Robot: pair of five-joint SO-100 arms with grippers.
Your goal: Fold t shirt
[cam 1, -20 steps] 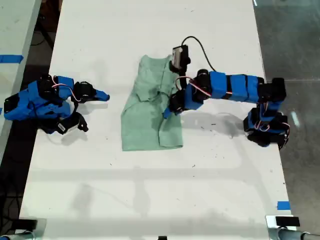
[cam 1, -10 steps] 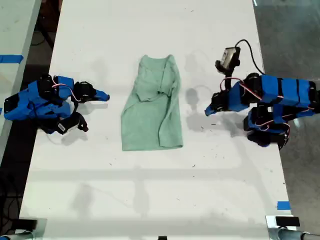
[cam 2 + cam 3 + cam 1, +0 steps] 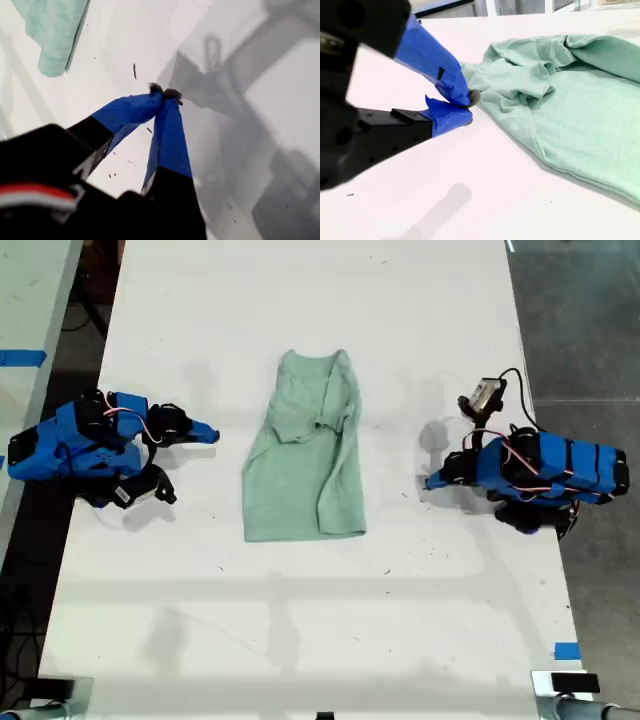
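The pale mint-green t shirt [image 3: 300,480] lies in the middle of the white table, folded into a narrow strip with its sleeves tucked in. My first gripper [image 3: 430,482] rests low on the table off the shirt's side toward the exterior view's right, shut and empty [image 3: 165,92]; only a corner of the shirt [image 3: 52,30] shows beyond it. My second gripper [image 3: 210,433] sits toward the exterior view's left, shut with nothing in it [image 3: 467,107], a short gap from the shirt's rumpled edge [image 3: 570,110].
The white table [image 3: 300,640] has edges near both arm bases. A strip of blue tape [image 3: 566,651] marks the exterior view's lower right. A second table with blue tape [image 3: 22,357] stands at the exterior view's left.
My first arm has pulled back from over the shirt toward the exterior view's right and folded down low. The shirt and my second arm have stayed still.
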